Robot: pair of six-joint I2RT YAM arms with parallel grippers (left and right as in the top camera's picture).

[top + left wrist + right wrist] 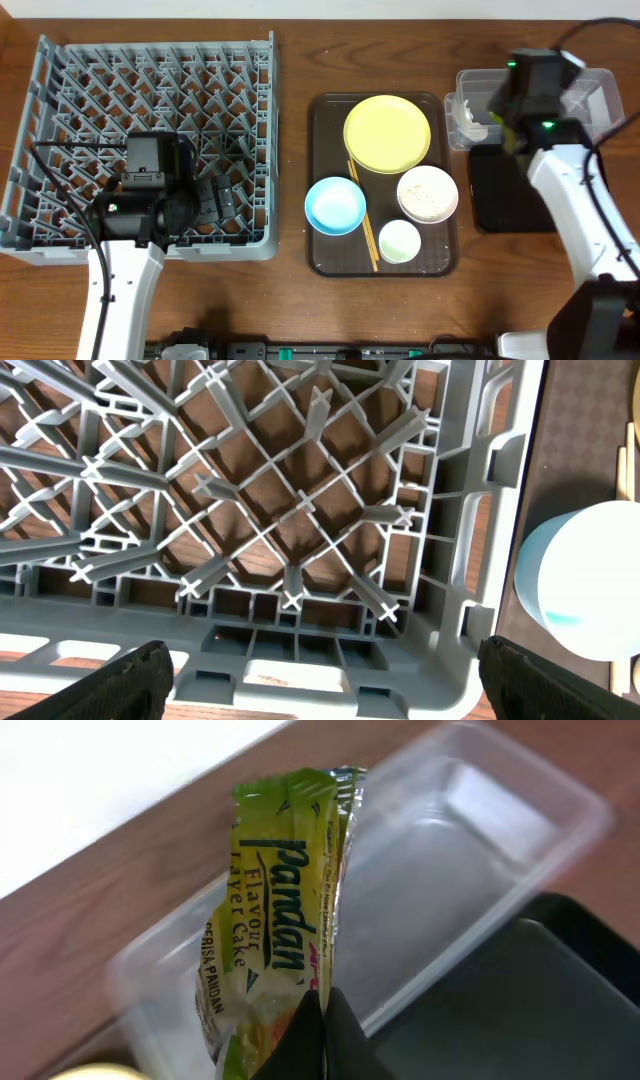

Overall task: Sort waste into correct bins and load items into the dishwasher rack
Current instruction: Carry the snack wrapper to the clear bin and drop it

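Nearest, the left gripper (340, 685) hangs over the near right part of the dishwasher rack (100, 90), its 2 fingers spread wide and holding nothing, probably parked out of the way. Right of it, on the brown tray (313, 180), the cup (399, 241), blue bowl (335, 205), white bowl (428, 193), 2 chopsticks (362, 215) and yellow plate (387, 132) sit unloaded. Farthest right, the right gripper (324, 1035) is clamped on one end of the wrapper (275, 920), holding it above the clear box (450, 870). The box's open top gives room, but the black tray (520, 1000) lies just beside its near wall.
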